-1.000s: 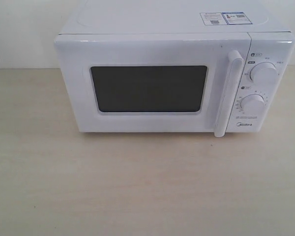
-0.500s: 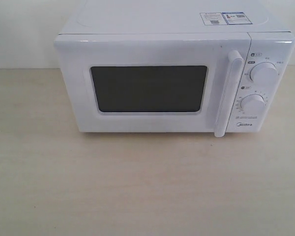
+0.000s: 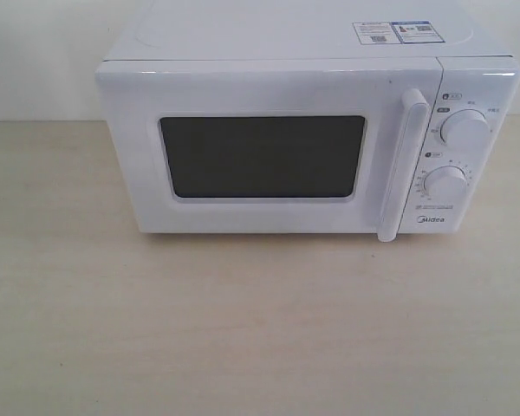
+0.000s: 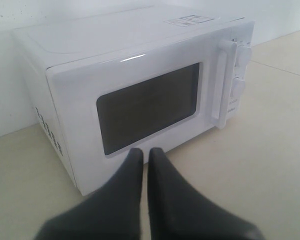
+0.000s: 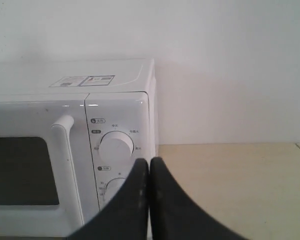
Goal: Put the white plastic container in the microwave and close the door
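Nothing has moved since the earlier frames. White microwave (image 3: 269, 35) sits toward the far edge of the desk (image 3: 243, 329), facing front. Its door (image 3: 269, 91) is fully shut, bar handle (image 3: 403, 165) upright beside the two dials (image 3: 464, 130). Stickers (image 3: 393, 32) on top, right front. Dark window (image 3: 262, 157) hides the inside, so the white plastic container's place cannot be told. Left gripper (image 4: 145, 155) hangs in front of the door, clear of it, fingers nearly together, holding nothing. Right gripper (image 5: 149, 164) is clenched and empty, off the dial side, not touching.
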Tool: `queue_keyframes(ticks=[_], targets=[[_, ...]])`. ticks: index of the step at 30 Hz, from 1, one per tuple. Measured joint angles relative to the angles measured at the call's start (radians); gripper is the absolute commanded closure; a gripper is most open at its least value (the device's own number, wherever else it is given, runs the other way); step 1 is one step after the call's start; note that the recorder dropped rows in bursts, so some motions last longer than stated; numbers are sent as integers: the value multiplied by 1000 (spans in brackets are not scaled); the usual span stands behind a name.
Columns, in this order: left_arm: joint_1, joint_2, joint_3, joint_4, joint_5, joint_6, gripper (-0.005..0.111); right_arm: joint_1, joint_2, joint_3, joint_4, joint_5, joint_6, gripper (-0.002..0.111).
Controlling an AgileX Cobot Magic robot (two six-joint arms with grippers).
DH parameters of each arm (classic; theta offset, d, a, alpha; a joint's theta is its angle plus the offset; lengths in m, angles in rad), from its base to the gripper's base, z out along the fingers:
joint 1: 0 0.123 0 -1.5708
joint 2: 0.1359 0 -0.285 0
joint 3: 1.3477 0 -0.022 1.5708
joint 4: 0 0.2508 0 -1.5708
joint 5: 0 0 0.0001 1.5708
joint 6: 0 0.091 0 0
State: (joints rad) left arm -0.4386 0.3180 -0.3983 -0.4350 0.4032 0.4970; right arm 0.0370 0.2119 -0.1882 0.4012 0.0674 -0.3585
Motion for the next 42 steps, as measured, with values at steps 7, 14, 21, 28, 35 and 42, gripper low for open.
queue_keyframes(ticks=[7,14,21,28,35,42], targets=[[0,0,0,0,0,0,102,0,-85,0,-259,45,230,109],[0,0,0,0,0,0,102,0,-200,0,-260,189,251,109],[0,0,0,0,0,0,102,0,-207,21,-235,248,247,109],[0,0,0,0,0,0,102,0,-207,151,-237,253,205,109],[0,0,0,0,0,0,102,0,-207,183,-237,263,278,109],[0,0,0,0,-3,0,102,0,-207,183,-237,266,375,109]])
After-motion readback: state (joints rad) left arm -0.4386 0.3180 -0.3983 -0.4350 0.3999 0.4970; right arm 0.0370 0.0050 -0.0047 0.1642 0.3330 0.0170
